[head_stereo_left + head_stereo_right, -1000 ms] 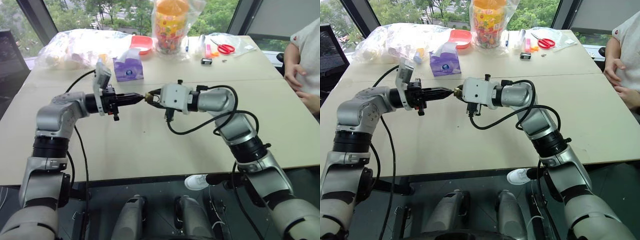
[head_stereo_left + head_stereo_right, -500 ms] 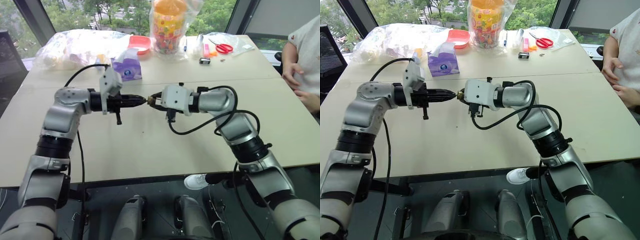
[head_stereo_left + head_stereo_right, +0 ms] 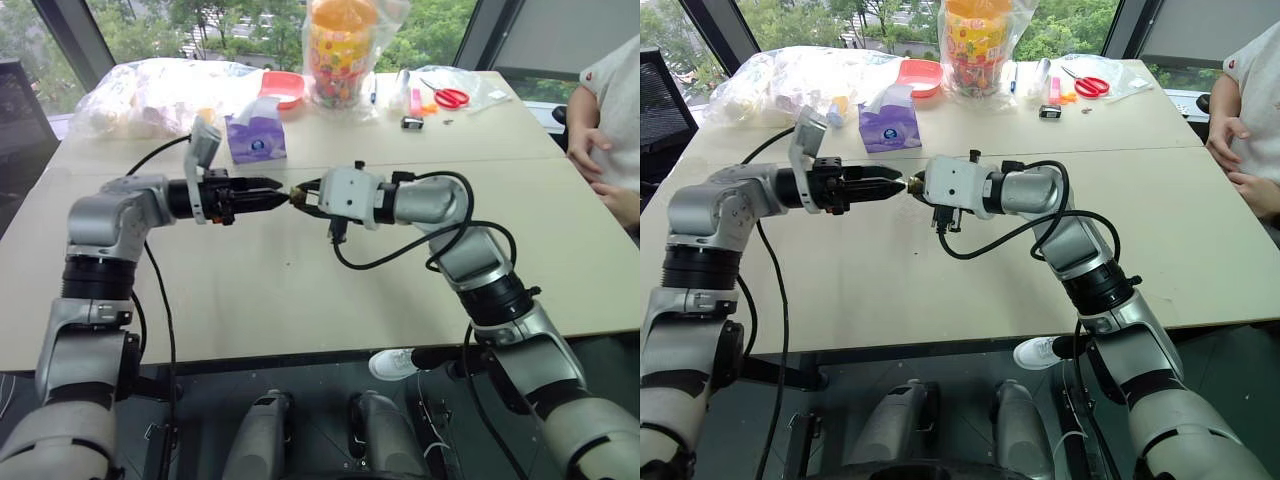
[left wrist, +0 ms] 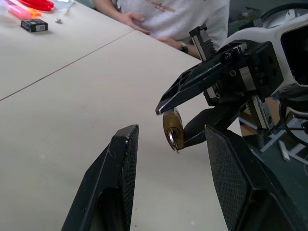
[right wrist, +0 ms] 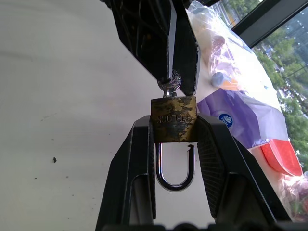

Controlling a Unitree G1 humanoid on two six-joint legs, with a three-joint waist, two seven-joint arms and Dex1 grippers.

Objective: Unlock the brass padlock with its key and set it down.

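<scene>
**Right wrist view: padlock gripped, shackle sprung, key in the keyhole**

Right wrist view shows the padlock (image 5: 173, 119) clamped by its brass body between the right gripper (image 5: 174, 139)'s two black fingers (image 5: 139, 159). Its long axis runs along those fingers: the silvery shackle (image 5: 174, 168) points back toward the wrist, the keyhole end points out toward the other arm. The shackle is a thin polished U with one leg out of the body and a gap above its tip. The brass face is worn and blotchy, stamped with small lettering. A small silvery key (image 5: 169, 83) with a round head sticks out of the far end, in line with the body.

From the head cameras the padlock hangs in the air above the pale, smooth table (image 3: 300, 300), between the two arms, which meet nearly level over the table's middle. The left gripper (image 4: 168, 144) has its fingers parted on either side of the key, and in its own wrist view neither ribbed pad (image 4: 127, 159) touches it.

At the far edge of the table sit a purple tissue box (image 3: 257, 138), crinkled clear plastic bags (image 3: 150, 95), a red bowl (image 3: 283, 86) and red-handled scissors (image 3: 447, 95). A person (image 3: 610, 120) in a white shirt sits at the table's right side.
</scene>
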